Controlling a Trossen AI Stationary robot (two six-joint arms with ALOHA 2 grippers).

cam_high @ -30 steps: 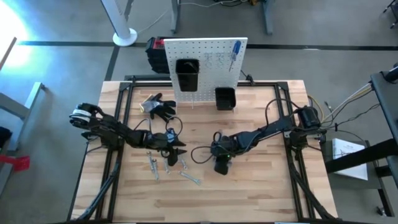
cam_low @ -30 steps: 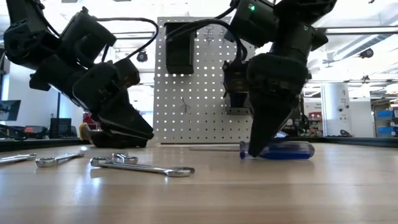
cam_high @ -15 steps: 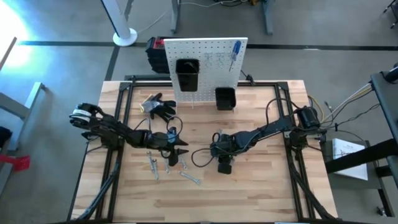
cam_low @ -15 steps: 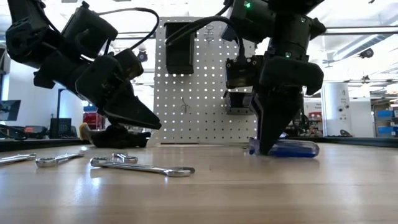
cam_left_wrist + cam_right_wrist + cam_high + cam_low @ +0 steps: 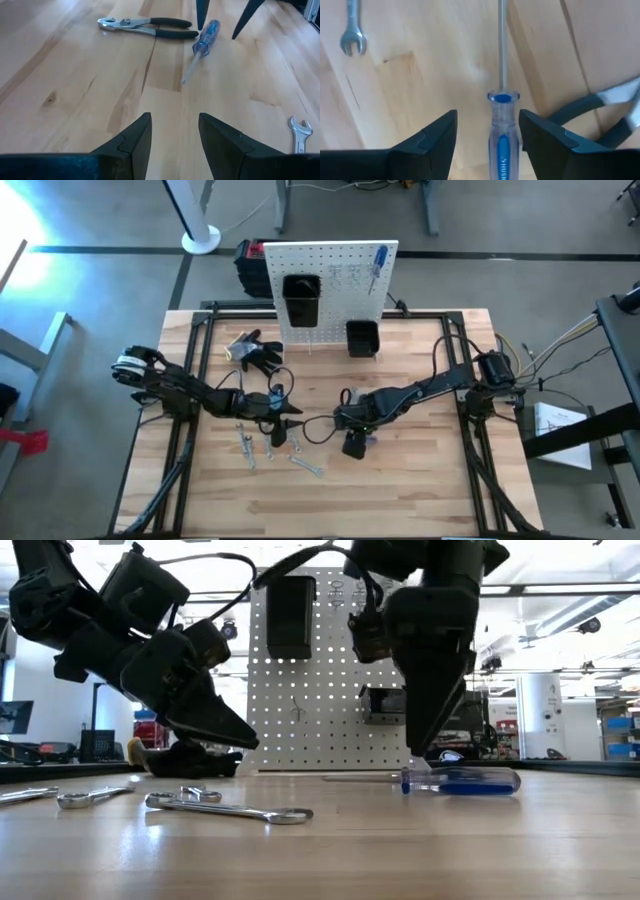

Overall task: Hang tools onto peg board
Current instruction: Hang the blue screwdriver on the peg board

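The peg board (image 5: pixel 330 285) stands upright at the far edge of the table (image 5: pixel 430 500), and it serves here as the landmark. Two black bins hang on it, a taller one (image 5: pixel 300 298) and a lower, smaller one (image 5: pixel 361 338), and one blue-handled screwdriver (image 5: pixel 378 265) already hangs near its upper right corner. A pair of black gloves (image 5: pixel 258 352) lies just in front of the board's left end. Farther out from the board, in front of the lower bin, the right gripper (image 5: pixel 487 127) hovers with its fingers spread apart, straddling a second blue-handled screwdriver (image 5: pixel 501 135) that lies flat on the wood, released and not pinched. Dark-handled pliers (image 5: pixel 150 27) lie just beside it. In front of the taller bin the left gripper (image 5: pixel 172 132) hangs above the table, half open and holding nothing. Four silver wrenches (image 5: pixel 247 450) lie near it, on its side away from the board.
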